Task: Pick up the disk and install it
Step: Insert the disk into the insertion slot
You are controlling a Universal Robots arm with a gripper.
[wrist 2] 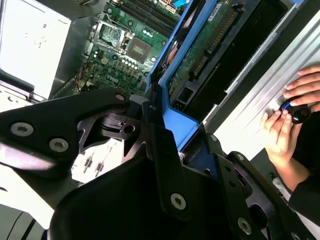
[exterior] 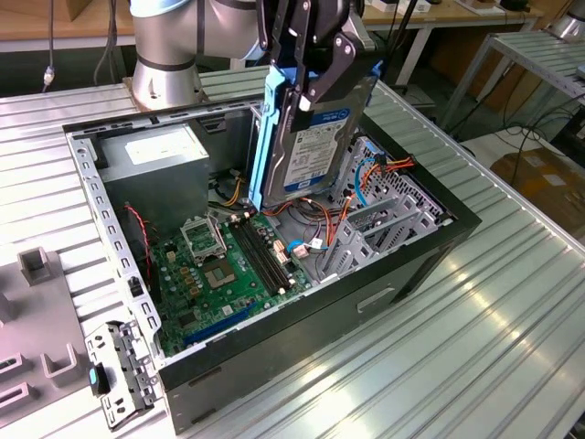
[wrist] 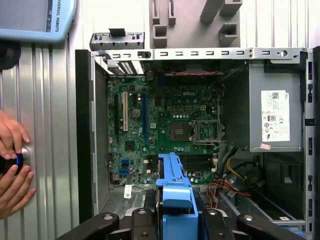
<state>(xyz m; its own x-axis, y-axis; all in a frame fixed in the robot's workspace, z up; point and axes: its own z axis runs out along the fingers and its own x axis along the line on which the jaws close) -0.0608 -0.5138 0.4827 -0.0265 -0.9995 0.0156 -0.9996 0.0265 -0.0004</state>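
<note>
Disk (exterior: 315, 151) is hanging on edge over the open computer case (exterior: 366, 297), near the drive cage (exterior: 388, 219); my tool (exterior: 306, 87) is clamping its blue rails, pointing its lower end into the case.

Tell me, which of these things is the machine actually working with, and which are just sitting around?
In the job: pincer, shut on the disk, held upright over the open computer case; drive cage.
Just there: power supply, motherboard, grey blocks, a person's hands.
</note>
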